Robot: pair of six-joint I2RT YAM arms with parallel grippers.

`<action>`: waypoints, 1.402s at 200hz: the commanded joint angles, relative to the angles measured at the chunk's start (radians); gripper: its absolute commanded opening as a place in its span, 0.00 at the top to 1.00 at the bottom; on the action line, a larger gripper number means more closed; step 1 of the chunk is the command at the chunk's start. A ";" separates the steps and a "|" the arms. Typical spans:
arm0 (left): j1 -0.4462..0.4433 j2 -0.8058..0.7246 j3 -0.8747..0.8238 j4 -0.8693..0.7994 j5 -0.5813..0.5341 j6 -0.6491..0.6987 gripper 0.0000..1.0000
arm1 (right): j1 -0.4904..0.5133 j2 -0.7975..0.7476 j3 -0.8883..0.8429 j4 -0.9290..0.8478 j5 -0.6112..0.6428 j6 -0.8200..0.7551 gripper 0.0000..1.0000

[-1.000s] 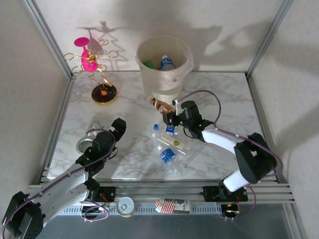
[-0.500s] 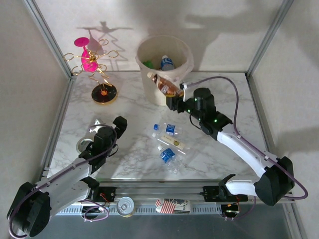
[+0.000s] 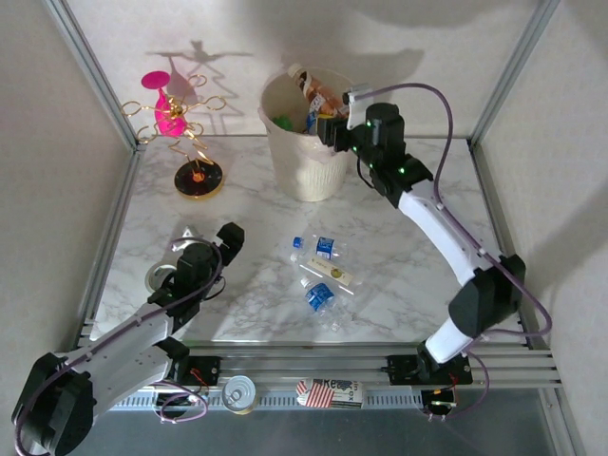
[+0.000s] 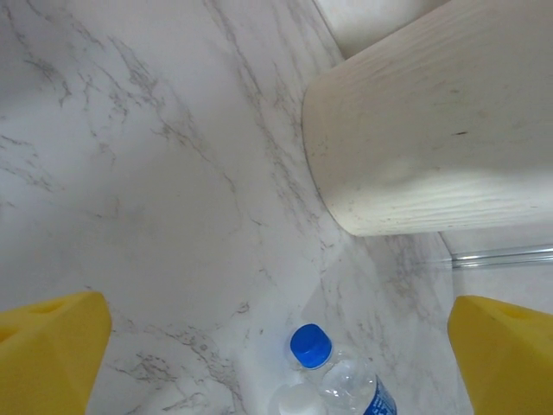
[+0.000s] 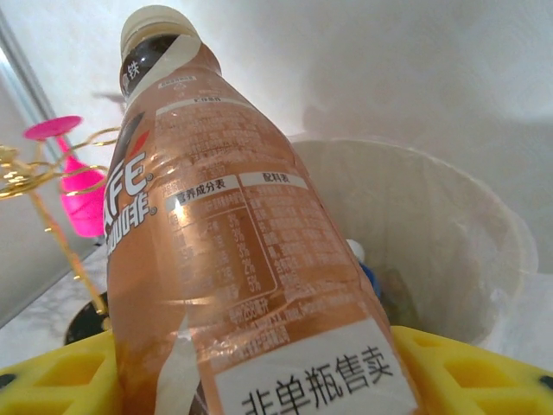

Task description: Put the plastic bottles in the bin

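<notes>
a: what does the top external view show at the far side of the table?
b: the right gripper (image 3: 328, 131) is raised at the rim of the bin (image 3: 309, 180), clenched on a brown-labelled bottle (image 3: 316, 93). the bottle's pale cap end points up and away, over the bin's opening.

a: and the right wrist view?
b: the same brown-labelled bottle (image 5: 242, 285) rises between yellow finger pads (image 5: 467, 376), its cap uppermost. behind it lies the bin (image 5: 467, 233), with a white-capped bottle (image 5: 363, 270) partly seen inside. a pink-and-gold ornament stand (image 5: 60, 186) stands to the left.

a: what is already in the bin?
b: from above, a blue-labelled bottle (image 3: 310, 122) and something green (image 3: 282, 123) lie inside.

a: where are the remaining bottles?
b: three clear bottles lie on the marble table (image 3: 427, 190) near its middle: one with a blue label (image 3: 316, 247), one with a pale label (image 3: 332, 274), and one with a blue label nearer the arms (image 3: 319, 297).

a: state of the left gripper?
b: the left gripper (image 3: 228, 237) rests low over the table's left part, its fingers released and apart. in the left wrist view, yellow fingertips (image 4: 52, 350) sit at both lower corners, well apart, with a blue-capped clear bottle (image 4: 341, 376) between them and the bin's ribbed wall (image 4: 432, 130) beyond.

a: other items?
b: the ornament stand (image 3: 180, 119) stands at far left; a silver tin can (image 3: 237, 392) sits on the front rail.
</notes>
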 commanded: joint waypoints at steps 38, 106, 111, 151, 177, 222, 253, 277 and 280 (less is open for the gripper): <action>0.015 -0.068 -0.037 -0.054 -0.018 0.013 0.00 | -0.023 0.210 0.262 -0.139 0.010 0.000 0.50; 0.018 -0.133 -0.054 -0.099 -0.035 0.005 0.00 | -0.024 0.335 0.422 -0.225 0.005 0.009 0.29; 0.018 -0.137 -0.057 -0.101 -0.036 0.004 0.00 | -0.024 0.334 0.423 -0.224 0.005 0.010 0.26; 0.019 -0.143 -0.058 -0.095 -0.031 -0.005 0.00 | -0.024 0.277 0.406 -0.206 -0.002 0.002 0.08; 0.018 -0.135 -0.056 -0.076 -0.017 -0.008 0.00 | -0.024 0.187 0.322 -0.157 -0.023 -0.007 0.06; 0.017 -0.098 -0.036 -0.040 0.034 -0.006 0.00 | -0.023 -0.011 0.078 -0.051 -0.086 0.003 0.05; 0.011 -0.056 -0.017 -0.015 0.071 0.002 0.00 | -0.022 -0.141 -0.112 -0.027 -0.142 0.028 0.03; 0.001 -0.020 -0.006 0.012 0.090 0.002 0.00 | -0.022 -0.235 -0.255 -0.012 -0.181 0.054 0.01; 0.000 -0.015 -0.004 0.015 0.091 0.002 0.00 | -0.021 -0.246 -0.271 -0.014 -0.187 0.061 0.01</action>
